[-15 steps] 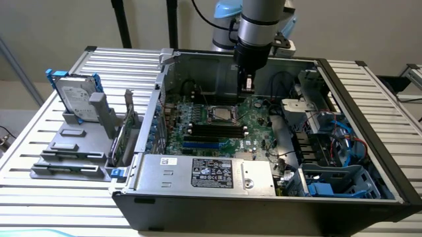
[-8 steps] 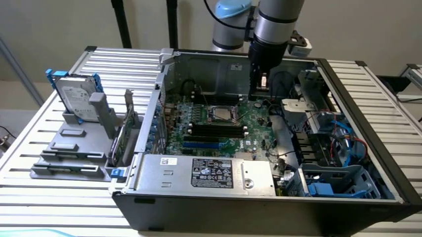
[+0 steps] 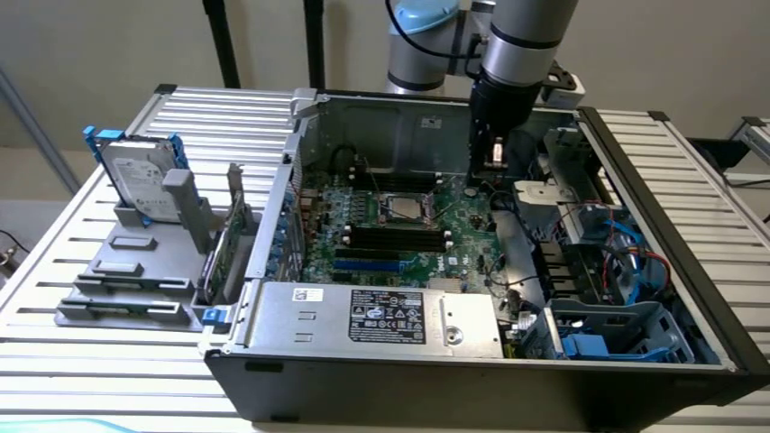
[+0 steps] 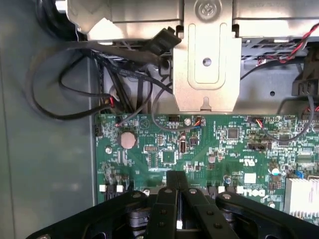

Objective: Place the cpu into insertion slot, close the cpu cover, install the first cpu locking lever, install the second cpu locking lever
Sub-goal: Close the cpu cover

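An open computer case lies on a slatted table, with the green board (image 3: pixel 398 230) on its floor. Near the board's middle sits the insertion slot (image 3: pixel 403 207), a square socket with a silvery rim. A silvery-grey square, seemingly the cpu, shows in its centre. I cannot make out how the cpu cover or the locking levers stand. My gripper (image 3: pixel 492 168) hangs above the board toward the exterior view's right of the slot, a little apart from it. In the wrist view my gripper (image 4: pixel 177 175) is shut, fingers pressed together with nothing between them, over the green board (image 4: pixel 199 149).
Black memory slots (image 3: pixel 391 237) lie just in front of the socket and a power supply (image 3: pixel 373 316) fills the case front. Cables and a drive cage (image 3: pixel 608 329) crowd the exterior view's right. A metal bracket (image 4: pixel 207 64) overhangs the board edge. A hard drive (image 3: pixel 135 176) stands outside.
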`<action>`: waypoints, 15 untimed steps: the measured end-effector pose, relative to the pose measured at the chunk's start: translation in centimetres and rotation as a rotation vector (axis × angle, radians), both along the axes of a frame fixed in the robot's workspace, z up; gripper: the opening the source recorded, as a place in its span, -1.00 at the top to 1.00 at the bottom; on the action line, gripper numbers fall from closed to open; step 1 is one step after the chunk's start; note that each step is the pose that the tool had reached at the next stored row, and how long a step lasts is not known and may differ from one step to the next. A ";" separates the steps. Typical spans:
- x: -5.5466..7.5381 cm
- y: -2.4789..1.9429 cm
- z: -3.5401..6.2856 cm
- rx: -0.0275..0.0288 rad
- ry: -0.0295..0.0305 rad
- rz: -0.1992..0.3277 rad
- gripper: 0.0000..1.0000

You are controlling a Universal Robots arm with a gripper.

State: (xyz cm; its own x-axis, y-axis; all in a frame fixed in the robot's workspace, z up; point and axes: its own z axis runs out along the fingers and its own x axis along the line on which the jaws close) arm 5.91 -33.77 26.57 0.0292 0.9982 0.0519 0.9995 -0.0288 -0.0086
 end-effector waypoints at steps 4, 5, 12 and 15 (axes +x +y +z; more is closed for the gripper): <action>0.0 0.02 -0.73 0.0000 -0.0010 0.002 0.79; 0.0 0.03 -0.92 0.0002 -0.0013 0.003 0.79; -0.5 0.18 -2.07 0.0083 -0.0036 0.011 0.79; -0.7 0.22 -2.02 0.0100 0.0041 0.016 0.79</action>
State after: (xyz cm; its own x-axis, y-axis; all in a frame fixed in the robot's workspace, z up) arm 5.21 -33.55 24.54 0.0134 0.9980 0.0618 0.9998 -0.0126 -0.0129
